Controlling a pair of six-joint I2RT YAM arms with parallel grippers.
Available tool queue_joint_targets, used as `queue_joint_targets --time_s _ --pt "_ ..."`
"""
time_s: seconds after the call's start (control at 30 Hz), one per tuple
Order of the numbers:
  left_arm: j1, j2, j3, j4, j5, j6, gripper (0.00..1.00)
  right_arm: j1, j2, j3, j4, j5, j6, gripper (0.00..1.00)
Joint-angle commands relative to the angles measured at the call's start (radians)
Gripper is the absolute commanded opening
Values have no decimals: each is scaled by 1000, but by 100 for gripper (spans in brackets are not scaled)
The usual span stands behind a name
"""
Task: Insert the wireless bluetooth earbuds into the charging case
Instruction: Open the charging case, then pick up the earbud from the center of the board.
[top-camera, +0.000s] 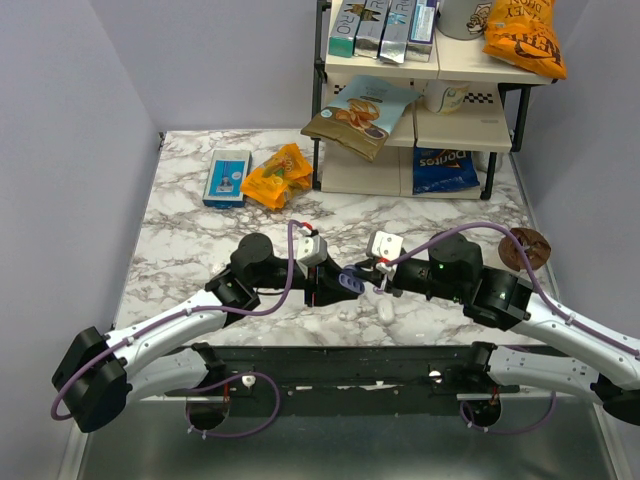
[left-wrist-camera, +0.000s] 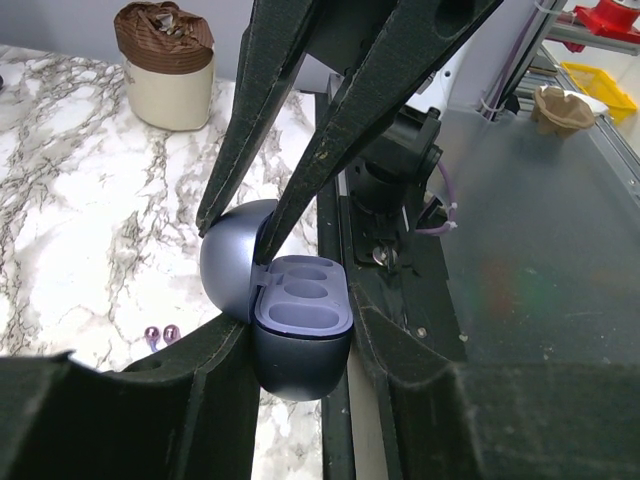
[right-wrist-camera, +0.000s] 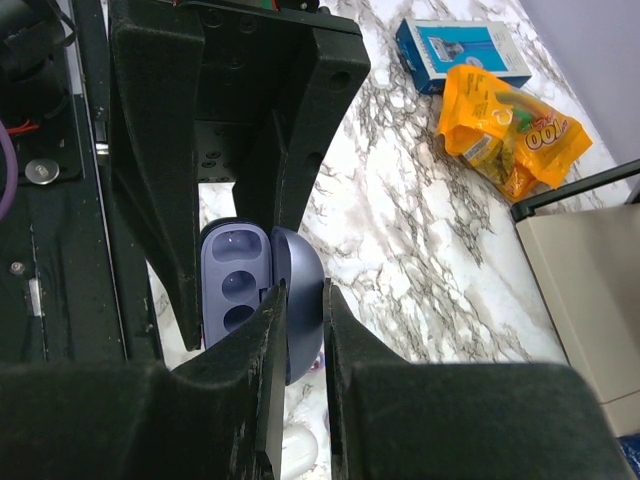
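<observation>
The charging case (left-wrist-camera: 300, 350) is a blue-lilac shell hanging open above the table's near middle (top-camera: 350, 283). Its three hollows (right-wrist-camera: 232, 285) are empty. My left gripper (left-wrist-camera: 300, 330) is shut on the case's lower half, one finger on each side. My right gripper (right-wrist-camera: 303, 288) is shut on the raised lid (right-wrist-camera: 300, 262), one finger inside it and one outside. From the left wrist, the right fingers (left-wrist-camera: 250, 150) come down from above onto the lid (left-wrist-camera: 228, 265). Two tiny purple earbuds (left-wrist-camera: 160, 335) lie on the marble below, left of the case.
A small white pod (top-camera: 386, 310) lies on the marble under the grippers. A brown-topped cup (left-wrist-camera: 165, 65) stands at the right side. An orange snack bag (top-camera: 278, 175) and a blue box (top-camera: 227, 177) lie at the back, next to a snack shelf (top-camera: 420, 100).
</observation>
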Motion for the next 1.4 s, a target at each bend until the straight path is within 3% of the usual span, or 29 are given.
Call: queue_joint_targets --time_s 0.0,0.03,0.07,0.17,0.37,0.47,0.6,0.63,0.67,0.83,1.0,1.13,1.27,1.37 --pt "-6 5 -5 43 -17 1 0 6 -10 8 5 -14 21 13" --pt "-7 5 -8 43 -23 1 0 6 -11 8 5 -6 28 23" --pt "-7 4 -8 43 -26 -4 0 7 -17 8 8 0 32 44" --pt "-7 -1 -11 48 -42 -7 0 6 -39 11 26 26 58 62" --pt "-7 -24 -34 49 -103 -19 0 7 -111 14 74 143 130 80" --pt "-7 -50 -69 78 -170 -48 0 4 -158 -31 121 331 201 88" --pt "-10 -134 -140 121 -287 -60 0 -39 -143 -97 110 569 368 83" --pt "-13 -151 -157 126 -307 -62 0 -80 -114 -108 83 607 473 78" --pt "-15 -171 -192 134 -327 -71 0 -106 -102 -119 57 611 530 67" --pt "-56 -275 -269 148 -487 -82 0 -267 -47 -277 71 380 684 54" --pt "-137 -337 -333 164 -626 -91 0 -269 90 -283 98 251 667 41" --pt "-182 -369 -366 178 -689 -90 0 -267 160 -277 146 100 626 42" --pt "-194 -389 -386 175 -692 -100 0 -267 288 -236 131 23 611 53" --pt "-197 -416 -399 163 -700 -106 0 -267 346 -230 144 -13 624 51"
